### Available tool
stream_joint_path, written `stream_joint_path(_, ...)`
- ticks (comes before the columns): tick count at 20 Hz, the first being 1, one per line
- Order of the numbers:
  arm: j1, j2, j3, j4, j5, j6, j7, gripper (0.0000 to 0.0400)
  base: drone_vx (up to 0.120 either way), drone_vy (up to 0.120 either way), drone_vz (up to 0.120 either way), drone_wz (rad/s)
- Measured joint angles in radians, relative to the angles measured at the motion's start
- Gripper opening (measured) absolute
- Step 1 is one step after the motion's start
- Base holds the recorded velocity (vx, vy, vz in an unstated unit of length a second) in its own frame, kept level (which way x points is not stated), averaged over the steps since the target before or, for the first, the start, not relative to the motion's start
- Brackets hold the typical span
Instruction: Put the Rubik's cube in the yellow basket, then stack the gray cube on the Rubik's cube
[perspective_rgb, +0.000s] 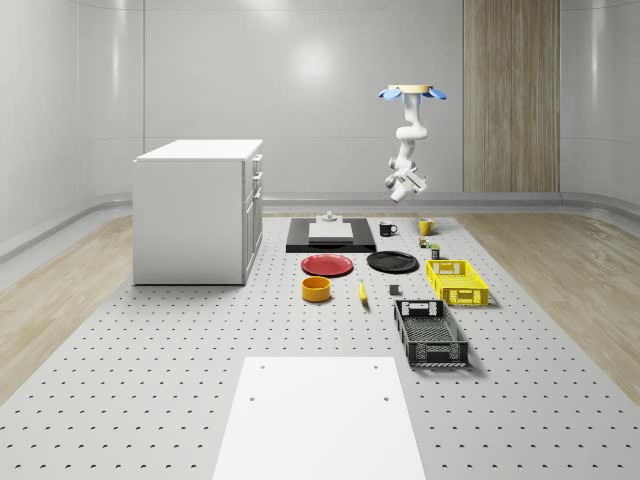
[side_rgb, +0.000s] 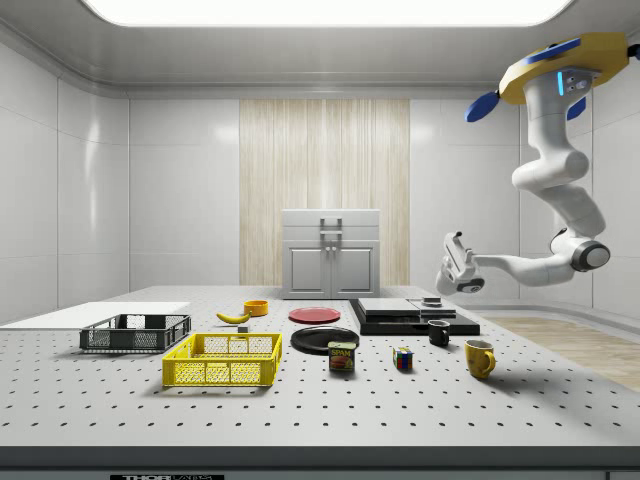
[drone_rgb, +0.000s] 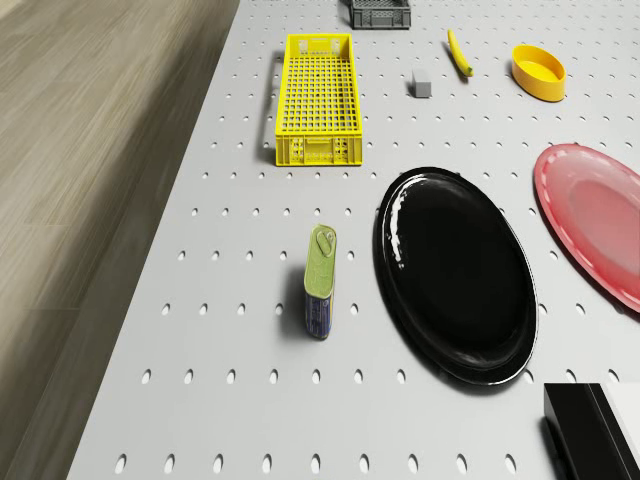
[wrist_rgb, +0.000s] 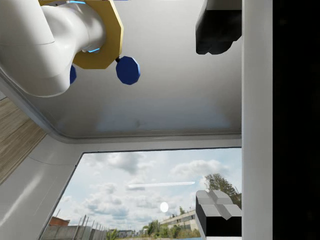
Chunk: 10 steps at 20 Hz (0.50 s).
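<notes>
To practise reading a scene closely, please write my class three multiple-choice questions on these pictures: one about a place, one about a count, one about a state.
1. Where is the Rubik's cube?
A. In the yellow basket
B. On the black plate
C. On the table between the can and the yellow mug

2. How many plates are on the table?
A. Two
B. One
C. Four

3. What is the drone doing?
A. Resting on the cabinet
B. Hovering above the table's end near the yellow mug
C. Sitting in the black crate

Answers:
1 C: the side view shows the Rubik's cube on the table, with the can and yellow mug either side.
2 A: only a red plate and a black plate.
3 B: the drone hangs in the air, its gripper well above the table.
</notes>
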Motion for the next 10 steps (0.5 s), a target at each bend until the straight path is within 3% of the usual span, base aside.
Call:
stream_joint_path(2, -0.051, -0.022, 0.124, -0.097, -0.199, 0.009, 0.044, 0.0400, 0.120, 0.000, 0.000, 0.000)
stream_joint_path(5, -0.155, -0.064, 0.315, -0.289, -0.539, 0.009, 0.145, 0.0400, 0.120, 0.000, -0.120, 0.000)
stream_joint_path(7, -0.246, -0.093, 0.428, -0.415, -0.759, -0.012, 0.232, 0.0400, 0.120, 0.000, -0.120, 0.000)
stream_joint_path(10, -0.407, -0.134, 0.561, -0.554, -1.025, -0.073, 0.365, 0.0400, 0.120, 0.000, -0.120, 0.000)
